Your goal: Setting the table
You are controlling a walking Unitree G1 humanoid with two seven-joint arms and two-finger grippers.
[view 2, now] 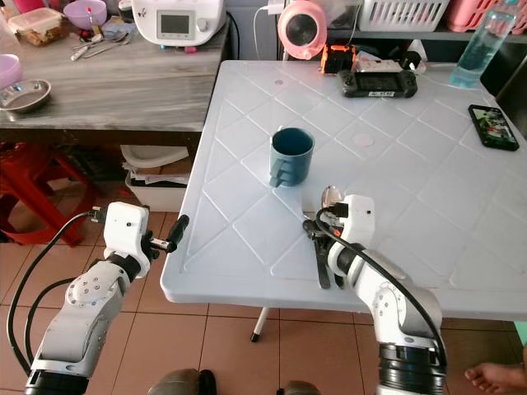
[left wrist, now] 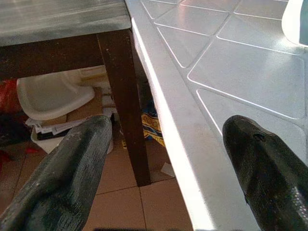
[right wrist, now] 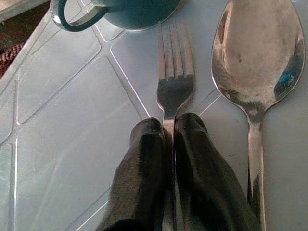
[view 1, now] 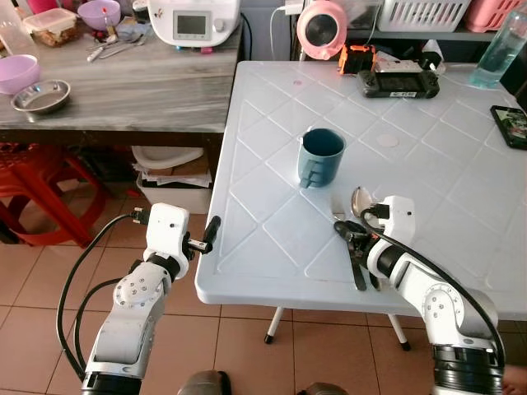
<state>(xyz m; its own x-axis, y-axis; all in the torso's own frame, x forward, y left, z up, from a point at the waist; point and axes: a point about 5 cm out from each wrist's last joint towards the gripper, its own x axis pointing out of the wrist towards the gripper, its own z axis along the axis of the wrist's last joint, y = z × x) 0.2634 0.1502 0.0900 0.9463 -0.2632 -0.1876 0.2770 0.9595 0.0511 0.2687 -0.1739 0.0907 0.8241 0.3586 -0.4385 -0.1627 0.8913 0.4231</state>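
A dark teal mug (view 1: 321, 156) stands upright near the middle of the white plastic table (view 1: 272, 247). Just in front of it lie a metal fork (right wrist: 174, 67) and a metal spoon (right wrist: 257, 57) side by side, heads toward the mug. My right gripper (right wrist: 171, 126) is low over the table, shut on the fork's neck just behind the tines; it appears in the left eye view as right gripper (view 1: 344, 229). My left gripper (left wrist: 166, 144) is open at the table's left edge, with the rim between its fingers (left wrist: 72, 168), holding nothing.
A grey wooden side table (view 1: 148, 90) to the left carries bowls, cutlery and a white appliance. A red stool (view 1: 41, 189) stands below it. At the far side of the white table lie a game controller (view 1: 398, 82), a phone (view 1: 512, 125) and a water bottle (view 1: 501, 49).
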